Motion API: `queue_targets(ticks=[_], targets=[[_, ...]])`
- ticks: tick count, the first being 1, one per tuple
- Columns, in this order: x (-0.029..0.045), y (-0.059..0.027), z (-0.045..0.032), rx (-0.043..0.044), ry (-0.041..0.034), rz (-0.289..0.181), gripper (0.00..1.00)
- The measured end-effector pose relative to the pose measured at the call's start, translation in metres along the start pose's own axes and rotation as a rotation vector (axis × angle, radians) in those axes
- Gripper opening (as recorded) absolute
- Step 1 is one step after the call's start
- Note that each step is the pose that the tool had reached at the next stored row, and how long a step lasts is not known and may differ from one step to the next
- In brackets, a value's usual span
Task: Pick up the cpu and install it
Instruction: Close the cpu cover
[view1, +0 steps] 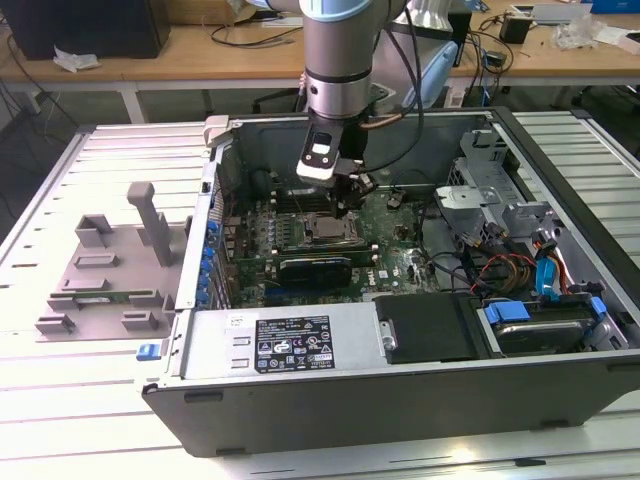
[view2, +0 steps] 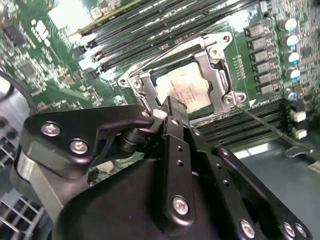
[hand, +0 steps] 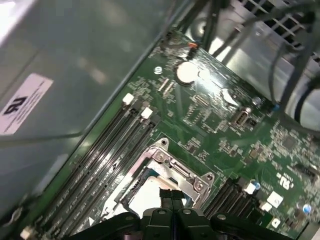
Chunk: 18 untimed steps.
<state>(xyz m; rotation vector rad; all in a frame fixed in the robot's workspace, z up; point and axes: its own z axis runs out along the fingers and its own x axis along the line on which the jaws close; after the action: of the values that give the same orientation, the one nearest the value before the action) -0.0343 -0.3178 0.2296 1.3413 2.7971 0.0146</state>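
The flat, square, pale-metal cpu lies in its shiny socket frame just below the claw; its fingers are pressed together, empty.

Arm vert., wrist pointing straight down; tool low w/ jaws closed tight together.

Pale silver-grey metal with a soft sheen atop the cpu, framed by a bright, shiny metal socket bracket. Glossy green motherboard. Matt black claw with glinting screw heads. Smooth grey sheet-metal case; matt grey plastic tray; ribbed pale metal worktop.
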Motion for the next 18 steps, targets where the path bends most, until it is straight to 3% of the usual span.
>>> queue_targets(ticks=[4,6,8,9,11,15,16,18], targets=[[0.0000,0.0000,0.0004,-0.0031,0.0025,-0.100,0.11],[0.0000,0.0000,0.0008,-0.0053,0.0042,-0.177,0.11],[0.0000,0.0000,0.0010,-0.0064,0.0050,-0.215,0.11],[0.0000,-0.0001,0.0015,-0.0080,0.0063,-0.285,0.11],[0.0000,-0.0001,0.0021,-0.0099,0.0077,-0.371,0.11],[0.0001,-0.0001,0.0029,-0.0118,0.0090,-0.459,0.11],[0.0001,-0.0001,0.0034,-0.0131,0.0099,-0.517,0.11],[0.0001,-0.0001,0.0040,-0.0146,0.0110,-0.589,0.11]])
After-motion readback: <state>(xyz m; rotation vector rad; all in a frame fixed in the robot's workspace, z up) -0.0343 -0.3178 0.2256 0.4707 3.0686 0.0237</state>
